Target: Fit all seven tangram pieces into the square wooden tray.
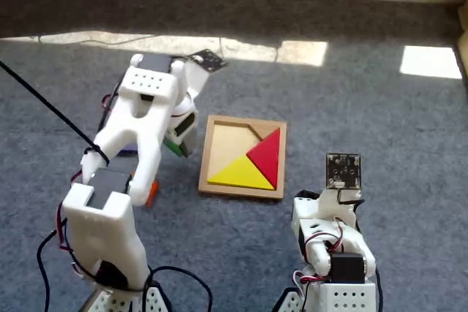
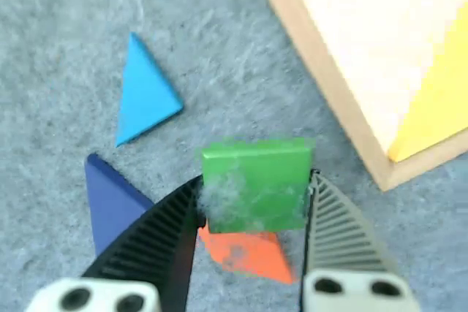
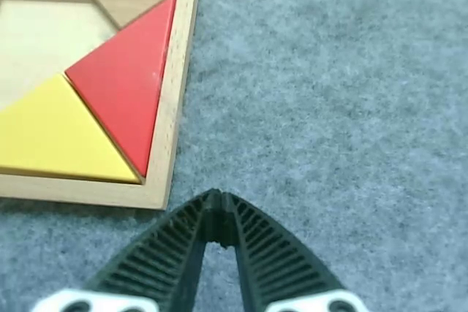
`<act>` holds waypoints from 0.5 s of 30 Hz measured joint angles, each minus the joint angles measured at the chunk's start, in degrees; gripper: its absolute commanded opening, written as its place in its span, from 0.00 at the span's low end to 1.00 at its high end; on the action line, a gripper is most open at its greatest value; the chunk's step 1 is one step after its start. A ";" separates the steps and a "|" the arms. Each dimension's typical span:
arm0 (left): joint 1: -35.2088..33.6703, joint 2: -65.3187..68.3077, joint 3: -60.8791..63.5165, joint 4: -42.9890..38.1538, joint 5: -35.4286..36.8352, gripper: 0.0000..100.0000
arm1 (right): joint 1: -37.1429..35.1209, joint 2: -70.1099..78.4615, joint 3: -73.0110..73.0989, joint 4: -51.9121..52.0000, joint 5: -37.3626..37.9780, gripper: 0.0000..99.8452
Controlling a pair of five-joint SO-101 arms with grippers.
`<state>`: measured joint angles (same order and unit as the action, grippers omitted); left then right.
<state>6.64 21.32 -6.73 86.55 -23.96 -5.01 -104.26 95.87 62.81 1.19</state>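
Left end effector clamped on green square piece, over orange piece, just beside wooden tray. Right end effector fully closed, empty, near tray corner. Red triangle and yellow triangle seated in tray.

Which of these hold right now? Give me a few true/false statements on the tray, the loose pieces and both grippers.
1. The square wooden tray holds a red triangle and a yellow triangle. True.
2. The left gripper is empty. False: it is shut on the green square piece.
3. The right gripper is shut over grey carpet, beside the tray. True.
4. The light blue triangle lies inside the tray. False: it lies on the carpet outside the tray.
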 measured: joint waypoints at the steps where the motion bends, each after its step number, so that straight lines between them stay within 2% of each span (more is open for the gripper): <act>1: 1.49 -0.18 0.00 0.00 0.00 0.06 | 0.00 0.00 0.00 0.00 0.00 0.01; 6: 8.35 -0.18 0.00 -4.66 0.88 0.06 | 0.00 0.00 0.00 0.00 0.00 0.01; 10: 10.11 -0.18 0.00 -10.81 4.40 0.06 | 0.00 0.00 0.00 0.00 0.00 0.01; 15: 13.10 0.35 -0.18 -14.42 4.75 0.06 | 0.00 0.00 0.00 0.00 0.00 0.01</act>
<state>19.74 21.67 -6.90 72.13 -19.21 -5.01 -104.26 95.87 62.81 1.19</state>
